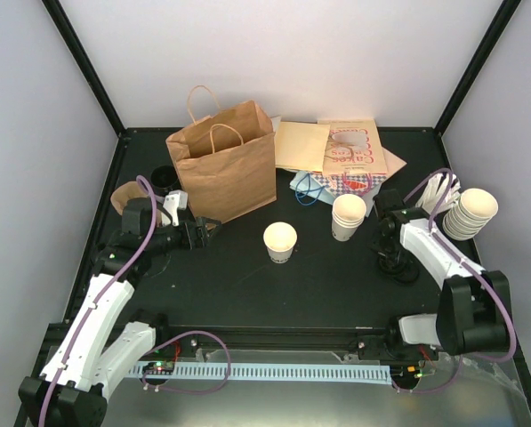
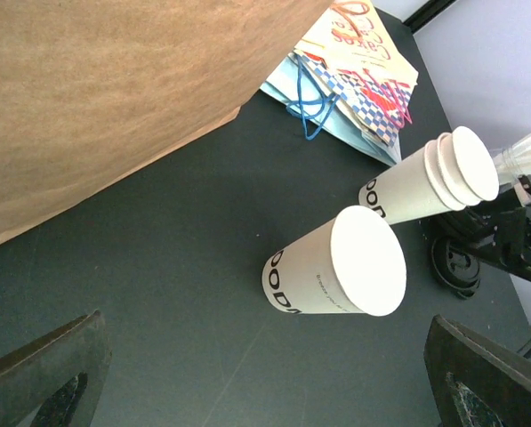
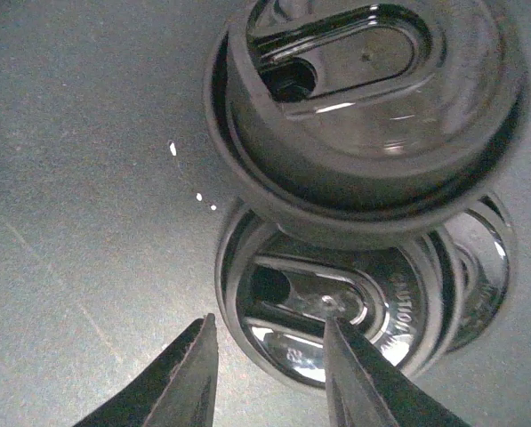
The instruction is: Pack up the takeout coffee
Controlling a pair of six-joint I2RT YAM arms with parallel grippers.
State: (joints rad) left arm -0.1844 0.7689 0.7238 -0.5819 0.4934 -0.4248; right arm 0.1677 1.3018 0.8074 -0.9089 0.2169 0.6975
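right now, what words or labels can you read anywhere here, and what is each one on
"OOD": black letters, cut off, on the single cup.
"OO": same print, cut off, on the cup stack.
"UTION HO": raised letters on the lower lid, rest hidden.
Fine print on the single cup: too small to read.
Red lettering on the flat bag: too blurred.

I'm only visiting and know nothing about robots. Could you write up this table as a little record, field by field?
Coffee: single cream cup, upright mid-table, no lid on
Bag: brown paper bag standing behind the cup, handles up
Spare cups: nested stack right of the single cup
Lids: black lids lying loose, overlapping, on the table
Left arm: left pincer open, empty, beside the bag
Right arm: right pincer partly open, low over the lids
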